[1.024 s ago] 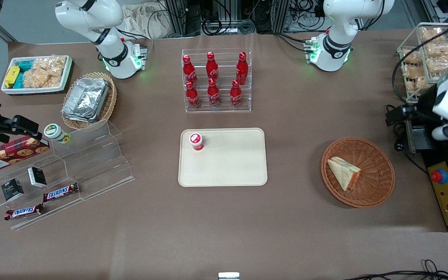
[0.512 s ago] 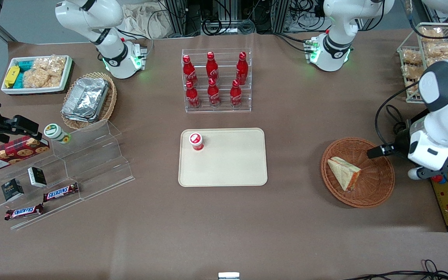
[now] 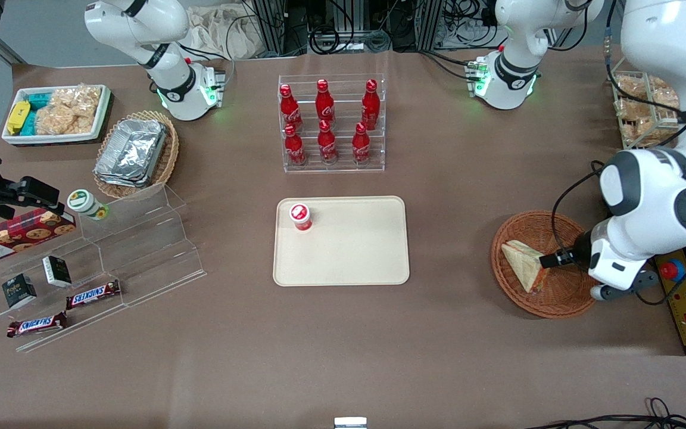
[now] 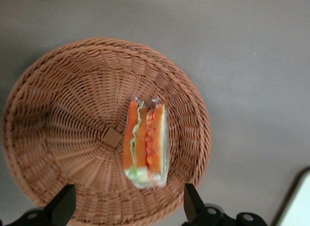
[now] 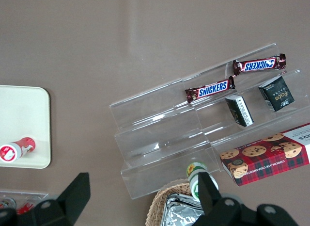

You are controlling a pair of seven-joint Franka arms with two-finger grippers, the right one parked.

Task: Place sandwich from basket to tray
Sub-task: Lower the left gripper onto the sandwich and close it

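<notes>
The sandwich, a clear-wrapped white wedge with an orange-red filling edge, lies in the round reddish-brown wicker basket. The beige tray lies flat in the middle of the table, apart from the basket. My left gripper hangs above the middle of the basket, beside the sandwich and not touching it. In the left wrist view the sandwich lies in the basket ahead of the gripper. Its fingers are spread wide and empty. A tray corner shows.
A small red-capped bottle stands on the tray's corner. A clear rack of red bottles stands farther from the front camera. A wire rack of snacks and a yellow control box are at the working arm's end.
My left arm has swung in from the working arm's end of the table and come down over the basket beside the sandwich. The sandwich and tray have not moved.
</notes>
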